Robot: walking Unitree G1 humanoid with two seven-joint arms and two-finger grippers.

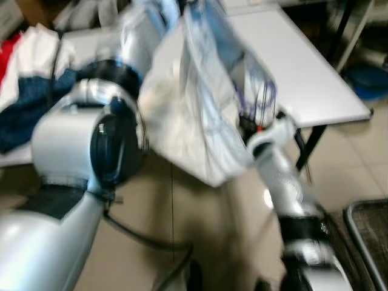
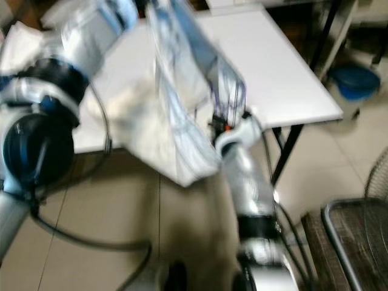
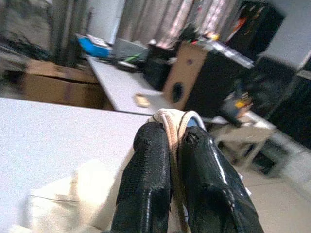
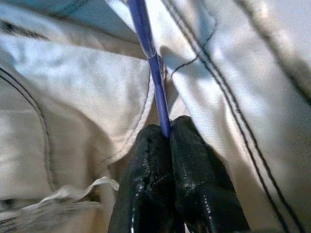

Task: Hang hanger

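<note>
White table (image 1: 315, 79) on black legs, beige tiled floor (image 1: 200, 236), grey curtains (image 3: 160, 19)

cream garment (image 4: 87, 97) with dark stitching, blue hanger (image 4: 154, 68), white table (image 2: 279, 66)

The garment (image 4: 73, 97) is off-white woven cloth, matt, with dark stitched seams. The hanger (image 4: 154, 68) is a thin blue-violet rod, smooth and faintly glossy, perhaps coated wire. Both the right end effector (image 4: 167, 133) and the left end effector (image 3: 176, 141) have black, finely textured fingers with a slight sheen. The arms (image 1: 66, 145) look like smooth silver plastic or painted metal. The worktop (image 2: 279, 66) is plain white and matt. The floor (image 1: 351, 151) is glossy beige tile.
</note>
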